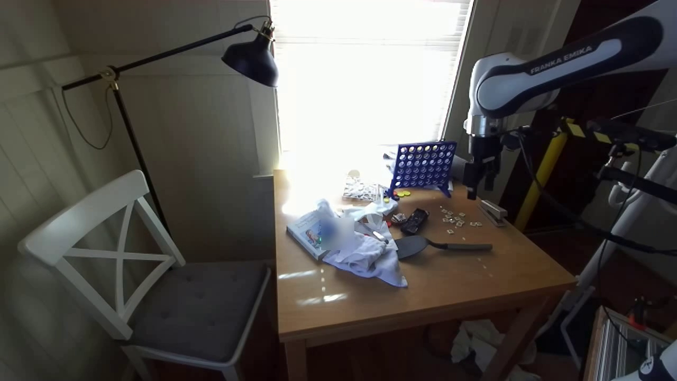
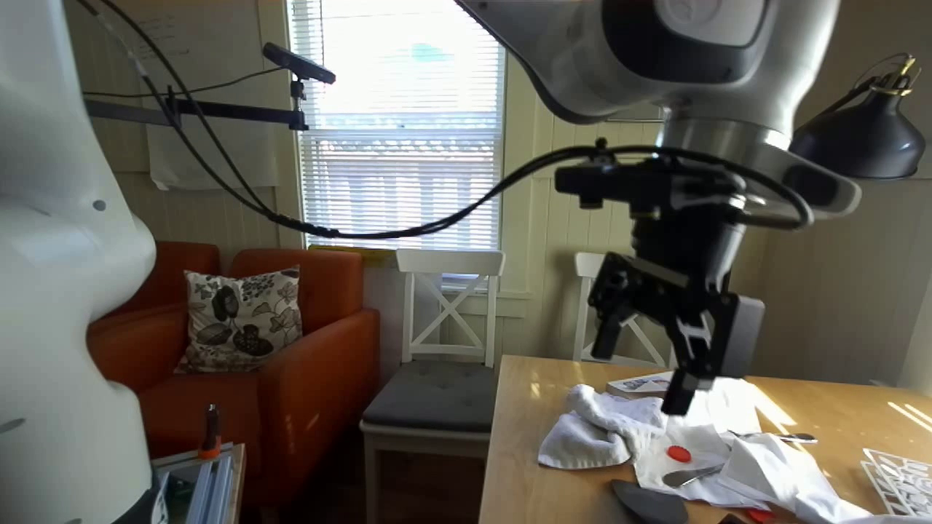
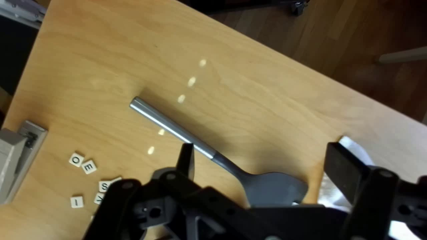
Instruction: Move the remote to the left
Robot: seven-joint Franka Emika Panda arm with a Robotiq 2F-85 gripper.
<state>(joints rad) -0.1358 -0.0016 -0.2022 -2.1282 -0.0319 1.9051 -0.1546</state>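
The remote [image 1: 414, 221] lies ungrasped on the table [image 1: 444, 286] between the spatula [image 1: 450, 246] and the blue grid rack [image 1: 424, 165], the jaws stand spread and empty, and grasp, leftward transfer and release are judged outstanding.

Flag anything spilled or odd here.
Small square pale letter tiles lie scattered near the grey stapler, seemingly spilled. A round red disc lies amid crumpled white cloth, oddly apart from the blue grid rack.
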